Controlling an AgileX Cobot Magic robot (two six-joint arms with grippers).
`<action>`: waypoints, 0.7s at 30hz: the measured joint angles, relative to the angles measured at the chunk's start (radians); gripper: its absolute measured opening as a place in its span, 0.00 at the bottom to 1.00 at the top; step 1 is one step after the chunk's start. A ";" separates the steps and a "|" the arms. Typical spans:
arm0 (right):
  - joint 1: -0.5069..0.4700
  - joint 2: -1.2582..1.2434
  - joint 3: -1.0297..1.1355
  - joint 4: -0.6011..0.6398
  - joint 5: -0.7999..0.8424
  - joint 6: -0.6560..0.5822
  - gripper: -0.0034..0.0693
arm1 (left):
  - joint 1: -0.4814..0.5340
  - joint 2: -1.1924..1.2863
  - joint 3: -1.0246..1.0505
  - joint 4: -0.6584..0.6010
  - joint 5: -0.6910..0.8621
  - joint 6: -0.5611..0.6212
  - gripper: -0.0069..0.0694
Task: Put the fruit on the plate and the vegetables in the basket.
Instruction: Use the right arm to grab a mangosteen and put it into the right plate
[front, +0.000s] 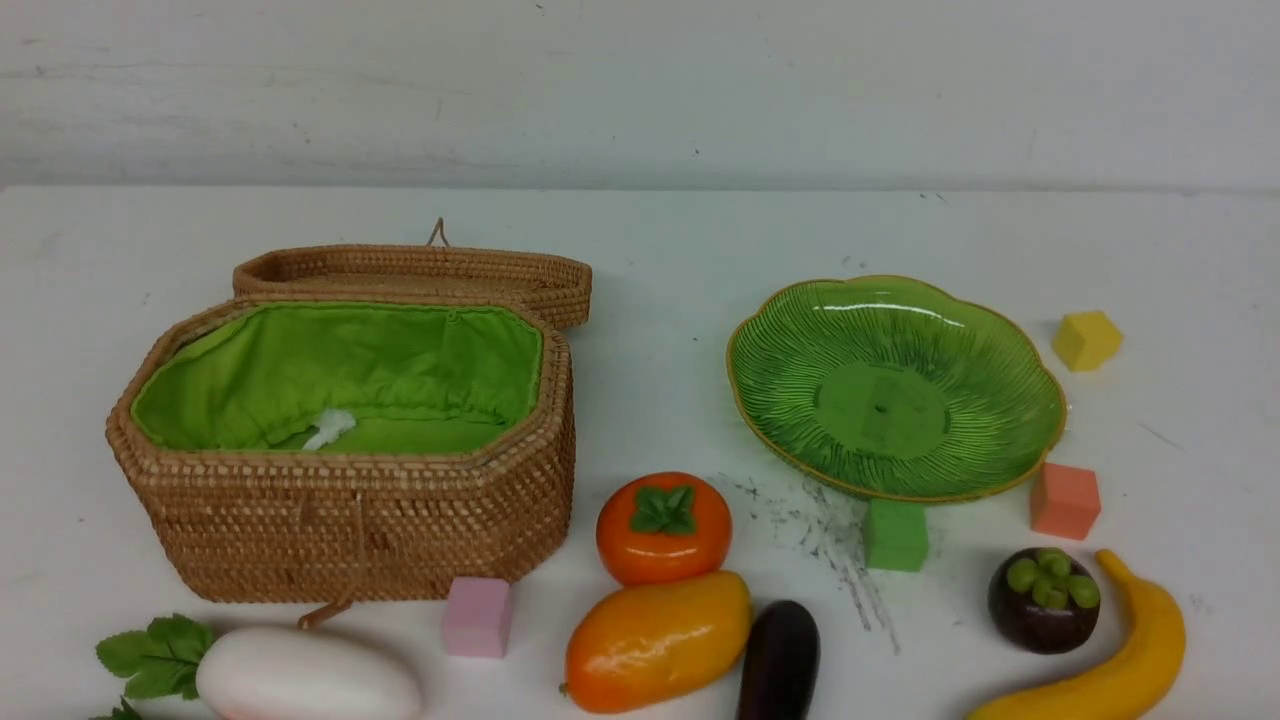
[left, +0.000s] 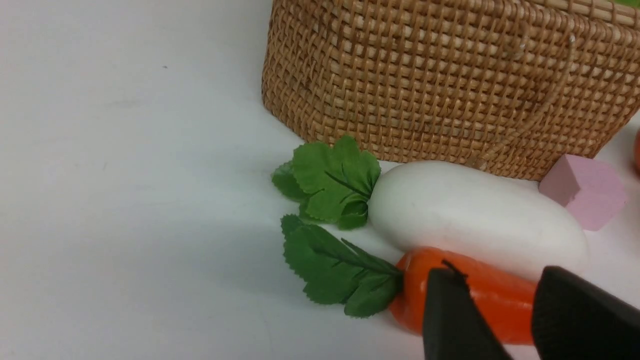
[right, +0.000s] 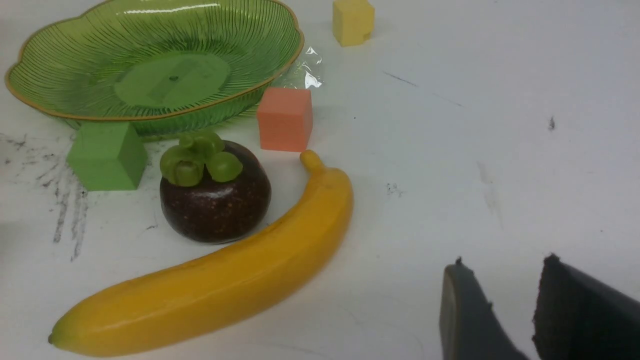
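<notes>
The open wicker basket (front: 350, 520) stands left and the green plate (front: 895, 385) right. In front lie the persimmon (front: 663, 528), mango (front: 655, 640), eggplant (front: 779, 662), mangosteen (front: 1043, 600), banana (front: 1110, 660) and white radish (front: 308, 675). Neither gripper shows in the front view. In the left wrist view my left gripper (left: 497, 272) is open, its fingers over the carrot (left: 495, 295), which lies against the radish (left: 475, 215) by the basket wall (left: 450, 80). My right gripper (right: 502, 262) is open and empty over bare table, beside the banana (right: 225, 280) and mangosteen (right: 215, 200).
Foam cubes lie about: pink (front: 478, 616) by the basket, green (front: 895, 535) and salmon (front: 1064, 500) at the plate's front edge, yellow (front: 1086, 340) to its right. The basket lid (front: 420, 270) lies open behind the basket. Black scuff marks lie between the persimmon and the green cube.
</notes>
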 joint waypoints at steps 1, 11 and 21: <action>0.000 0.000 0.000 0.000 0.000 0.000 0.37 | 0.000 0.000 0.000 0.000 0.000 0.000 0.40; 0.000 0.000 0.000 -0.001 0.000 0.000 0.37 | -0.043 0.000 0.000 0.000 0.000 0.000 0.40; 0.000 0.000 0.000 -0.001 0.000 0.000 0.37 | -0.045 0.000 0.000 0.000 0.000 0.000 0.40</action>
